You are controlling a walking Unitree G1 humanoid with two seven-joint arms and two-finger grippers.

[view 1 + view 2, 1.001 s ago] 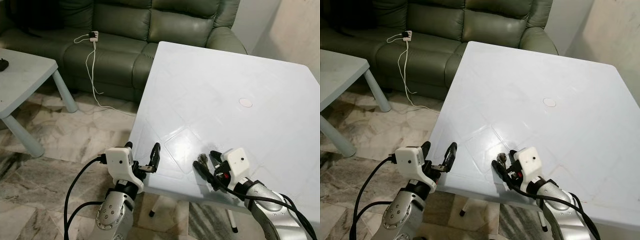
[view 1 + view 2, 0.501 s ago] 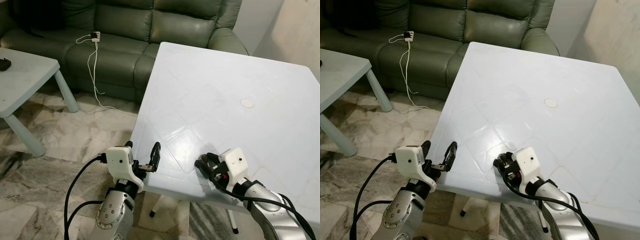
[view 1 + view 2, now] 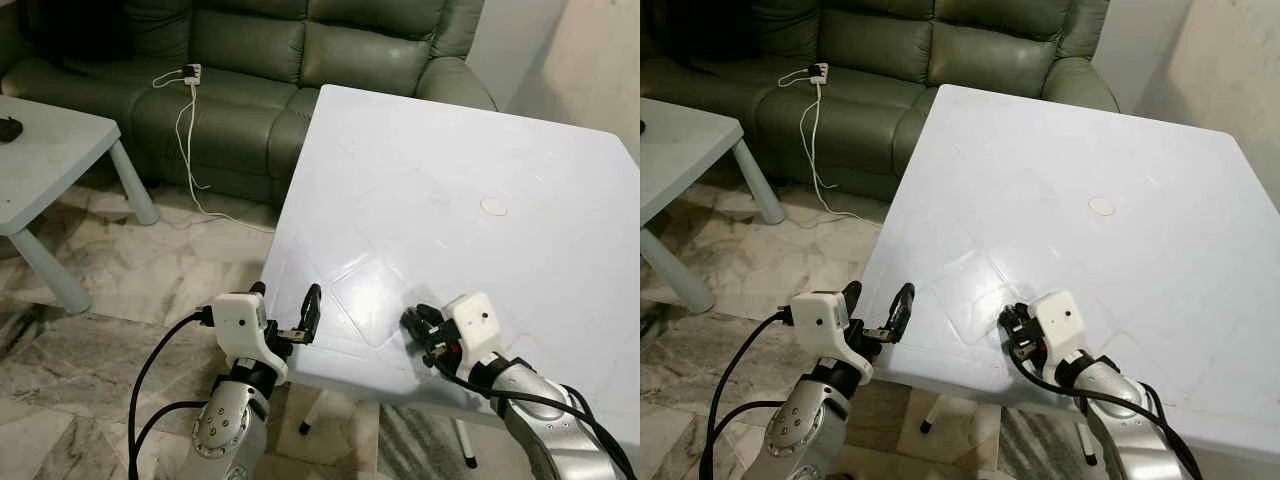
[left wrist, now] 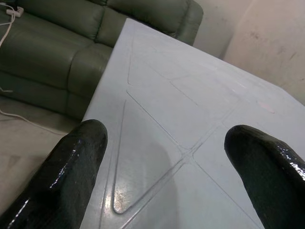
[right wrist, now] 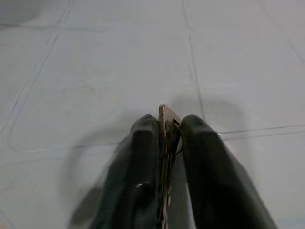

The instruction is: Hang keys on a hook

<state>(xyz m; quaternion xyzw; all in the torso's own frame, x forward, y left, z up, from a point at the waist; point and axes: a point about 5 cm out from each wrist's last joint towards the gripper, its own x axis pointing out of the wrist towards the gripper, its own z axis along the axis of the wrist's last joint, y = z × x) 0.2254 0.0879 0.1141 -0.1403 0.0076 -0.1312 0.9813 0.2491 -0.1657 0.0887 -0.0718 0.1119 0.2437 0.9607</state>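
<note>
Right tool: the right tool sits low over the near edge of the table, its two black fingers pressed together on a flat brownish metal key. In the right wrist view the key stands edge-on in the narrow slit between the fingers, with its tip poking just past them.

Key: the key is held in the right tool, just above the tabletop. Whether it touches the surface cannot be told.

Left tool: the left tool hovers off the near left edge of the table, beside the corner. Its two fingers stand wide apart with nothing between them, and they point toward the tabletop.

Table: a pale blue-white square top with faint moulded lines. It stretches away from both tools, and a small round pinkish mark lies well beyond the right tool.

Sofa: a dark green leather sofa stands beyond the far side of the table, well away from both tools.

Cable: a white charger and cord lie on the sofa seat, and the cord trails down to the floor.

Side table: a small pale side table stands far off to the left of the left tool, on a marble-patterned floor.
</note>
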